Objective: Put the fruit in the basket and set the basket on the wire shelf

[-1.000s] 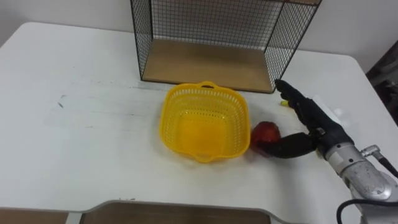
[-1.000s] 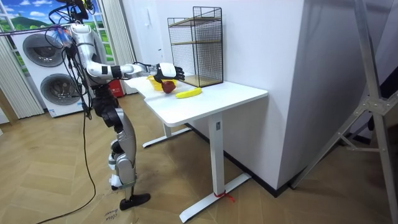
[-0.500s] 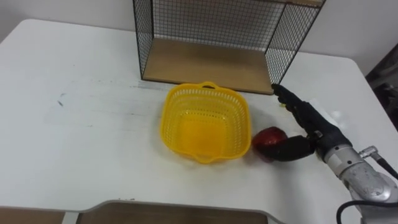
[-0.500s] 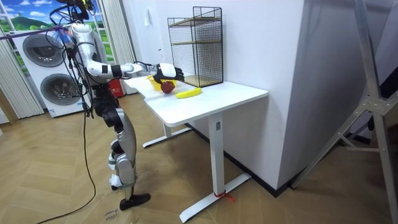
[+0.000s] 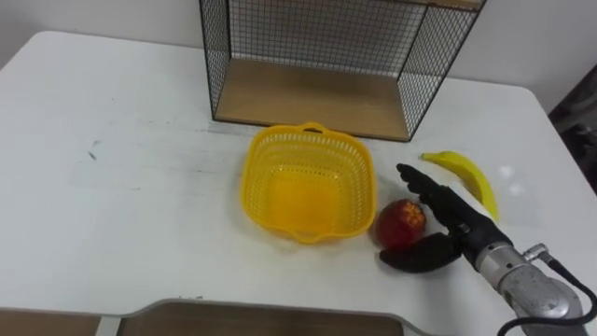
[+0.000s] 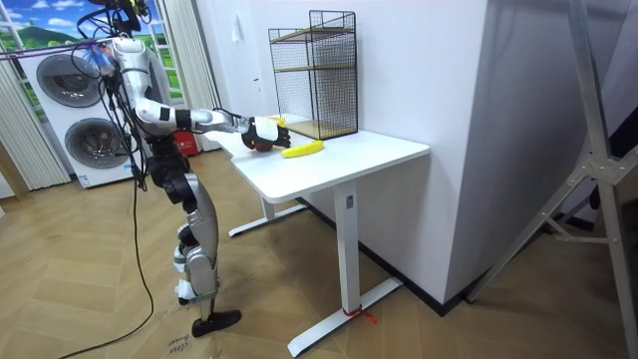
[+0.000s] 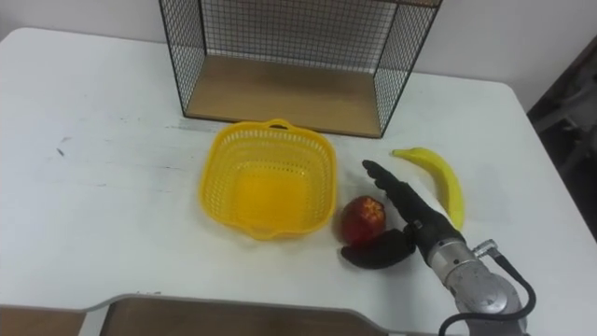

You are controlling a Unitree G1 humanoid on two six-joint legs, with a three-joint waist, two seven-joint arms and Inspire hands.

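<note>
A yellow plastic basket (image 5: 308,191) sits empty on the white table (image 5: 140,187), just in front of the wire shelf (image 5: 317,56) with its wooden floor. A red apple (image 5: 403,221) rests on the table right of the basket. My right hand (image 5: 457,233) lies beside it, open, straight fingers (image 5: 424,191) along the apple's far right side and thumb (image 5: 418,258) under its near side. A yellow banana (image 5: 462,177) lies further right, behind the hand. In the room view I stand at the table's long front side with the right hand (image 6: 261,132) stretched over it.
The wire shelf (image 6: 314,75) stands at the table's back edge against the wall. The table's right edge runs close past the banana (image 7: 431,173). The wood floor shows past the near edge.
My right hand has drawn back toward me and lower, uncovering the banana. The apple has shifted a little nearer with it. The basket has stayed put.
</note>
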